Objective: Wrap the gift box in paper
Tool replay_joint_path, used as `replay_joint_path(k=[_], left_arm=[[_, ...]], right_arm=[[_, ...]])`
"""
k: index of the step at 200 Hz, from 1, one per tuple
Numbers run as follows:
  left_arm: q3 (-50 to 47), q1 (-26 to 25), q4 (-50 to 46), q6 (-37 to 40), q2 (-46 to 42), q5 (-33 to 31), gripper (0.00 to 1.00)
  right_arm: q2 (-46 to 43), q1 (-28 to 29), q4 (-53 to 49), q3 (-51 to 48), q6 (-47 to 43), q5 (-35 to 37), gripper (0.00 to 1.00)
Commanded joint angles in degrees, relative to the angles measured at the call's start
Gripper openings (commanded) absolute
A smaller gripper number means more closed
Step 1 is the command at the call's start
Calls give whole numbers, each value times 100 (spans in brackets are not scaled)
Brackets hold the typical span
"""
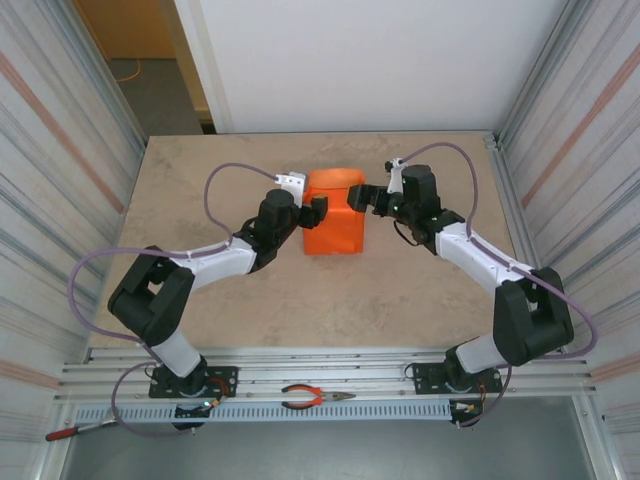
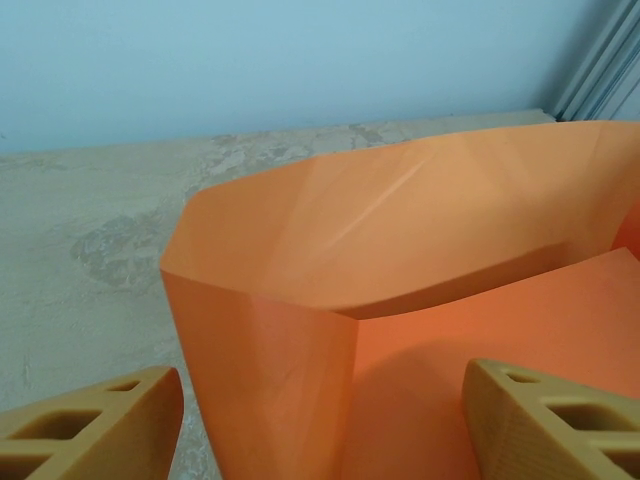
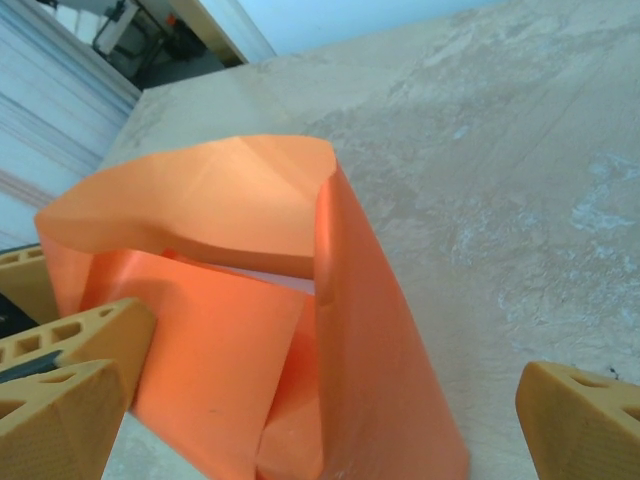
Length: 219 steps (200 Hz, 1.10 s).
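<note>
The orange paper [image 1: 335,215] stands folded up into a compact block at mid-table, with a loose upright flap [image 2: 400,220] at its far end. The gift box is hidden inside it. A thin pale sliver [image 3: 291,280] shows in a gap between folds, and I cannot tell what it is. My left gripper [image 1: 318,208] sits at the block's left side, open, with a creased corner of paper [image 2: 270,390] between its fingers [image 2: 90,430]. My right gripper [image 1: 366,196] is at the block's right side, wide open around a tall fold [image 3: 370,360]. Its left finger [image 3: 70,375] is clear of the paper.
The beige tabletop [image 1: 300,300] lies bare in front of the block. Orange-handled pliers [image 1: 315,397] lie on the front rail, and a red-handled tool [image 1: 70,432] sits at the bottom left. Corrugated walls [image 1: 50,150] close both sides.
</note>
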Motion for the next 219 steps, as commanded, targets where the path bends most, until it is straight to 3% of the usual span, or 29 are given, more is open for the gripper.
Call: replay_joint_path(k=[1, 25, 59, 82, 118, 148, 219], left_arm=[[-149, 63, -186, 56, -67, 32, 71], [-204, 46, -183, 21, -165, 12, 69], [-215, -14, -180, 133, -299, -192, 68], [-96, -67, -214, 320, -288, -248, 70], [53, -149, -287, 500, -70, -299, 69], [11, -210, -296, 485, 114, -618, 62], [-114, -332, -212, 530, 141, -621, 57]], right_arm=[[341, 62, 139, 221, -234, -203, 98], [577, 163, 189, 197, -291, -58, 100], [511, 94, 171, 13, -108, -47, 82], [234, -12, 444, -269, 122, -267, 78], [-148, -46, 415, -348, 228, -544, 78], [-435, -108, 138, -209, 225, -435, 80], [33, -72, -930, 592, -249, -19, 76]])
